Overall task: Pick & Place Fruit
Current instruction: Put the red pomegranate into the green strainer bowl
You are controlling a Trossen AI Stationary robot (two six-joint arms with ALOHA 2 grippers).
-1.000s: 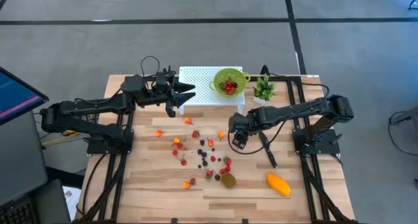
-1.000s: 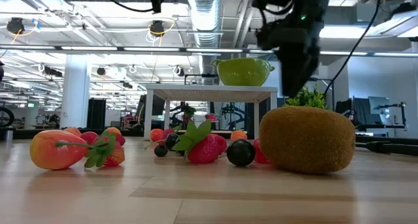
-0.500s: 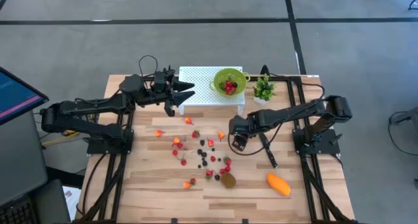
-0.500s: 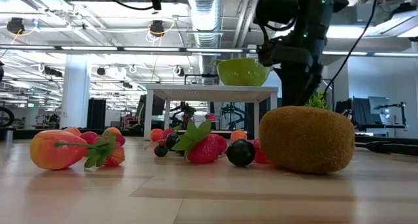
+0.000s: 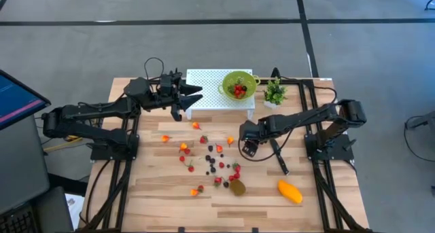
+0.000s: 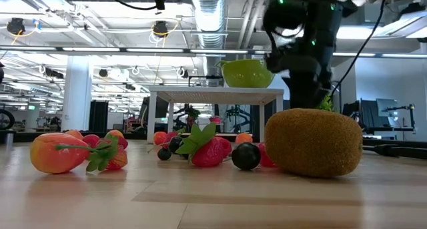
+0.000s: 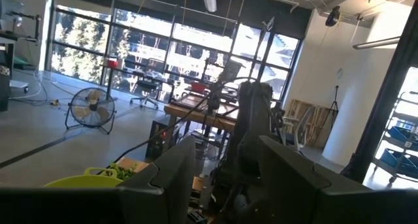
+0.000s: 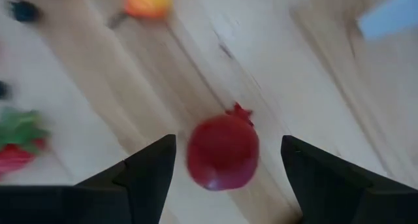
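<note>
Right gripper (image 5: 249,147) is held low over the table (image 5: 163,206) at the right edge of the scattered fruit, fingers spread wide, nothing gripped. In the right wrist view a small red fruit (image 8: 223,152) with a crown tip is seen lying on the wood between the two fingers (image 8: 147,175), not yet touched. It is judged light, smooth and round, so it may roll or squirt out; it is best taken across its widest part, with a gentle close.

Left gripper (image 5: 185,98) is parked at the far left corner of the white stand (image 5: 211,97), fingers part open, nothing seen held.

The rest of the fruit is spread mid-table: berries (image 5: 212,159), a kiwi (image 5: 237,187) near the front, a mango (image 5: 289,191) to its right. Some red pieces are already in the green bowl (image 5: 246,80) on the stand.

The gripper-to-fruit alignment is given only by the right wrist view; in the high view that fruit is hidden under the gripper. In the low view the kiwi (image 6: 313,142) blocks the grasp spot. Mostly the room is shown by the left wrist view.
</note>
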